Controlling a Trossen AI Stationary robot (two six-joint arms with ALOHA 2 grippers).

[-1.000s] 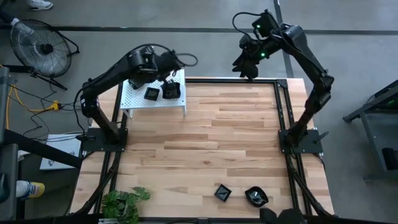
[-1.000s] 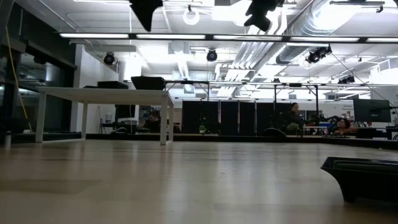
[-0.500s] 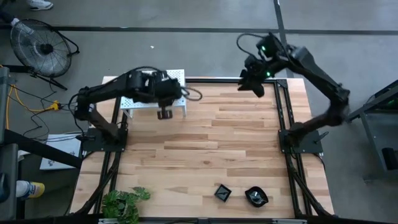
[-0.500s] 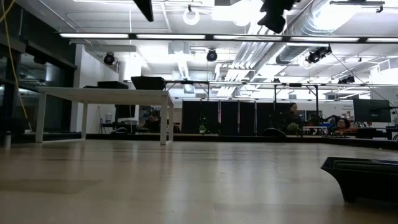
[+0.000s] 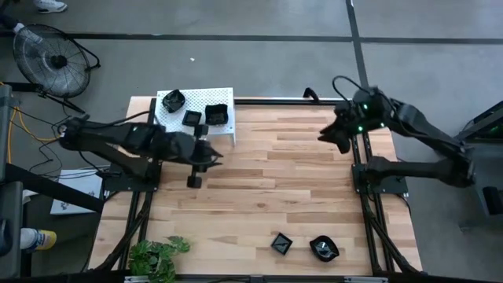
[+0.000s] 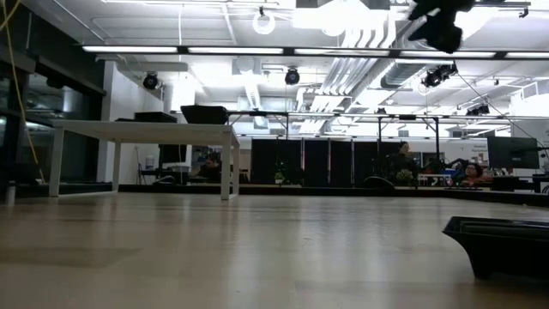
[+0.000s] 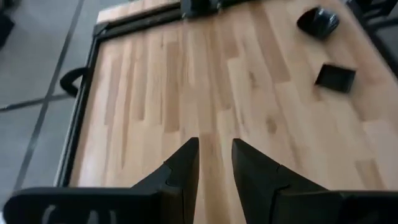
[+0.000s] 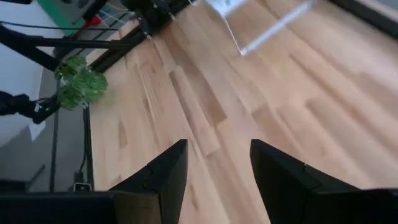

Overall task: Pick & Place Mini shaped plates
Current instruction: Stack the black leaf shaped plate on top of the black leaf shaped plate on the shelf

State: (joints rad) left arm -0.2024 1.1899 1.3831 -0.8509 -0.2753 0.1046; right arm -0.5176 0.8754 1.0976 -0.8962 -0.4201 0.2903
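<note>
- Nearest, two mini shaped plates point(image 5: 282, 243) point(image 5: 324, 248) sit at the surface's point(image 5: 299, 189) near edge.
- My left end effector point(image 5: 194, 180), spread and empty, hovers mid-surface; I judge it should travel there next.
- Right end effector point(image 5: 327, 135), spread, waits by the right edge.
- Farthest, three plates point(image 5: 215, 115) rest on the white shelf point(image 5: 229, 95).

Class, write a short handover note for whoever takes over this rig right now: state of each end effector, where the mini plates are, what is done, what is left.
Left end effector: open, empty, over the table's left half, just in front of the white shelf.
Right end effector: open, empty, over the table's far right edge.
Plates: three on the shelf, a rounded one, a small square one and a larger square one. Two on the table near the front edge, a square one and a leaf-like one.
Done: the shelf holds three plates.
Left: probably the two front plates.
</note>
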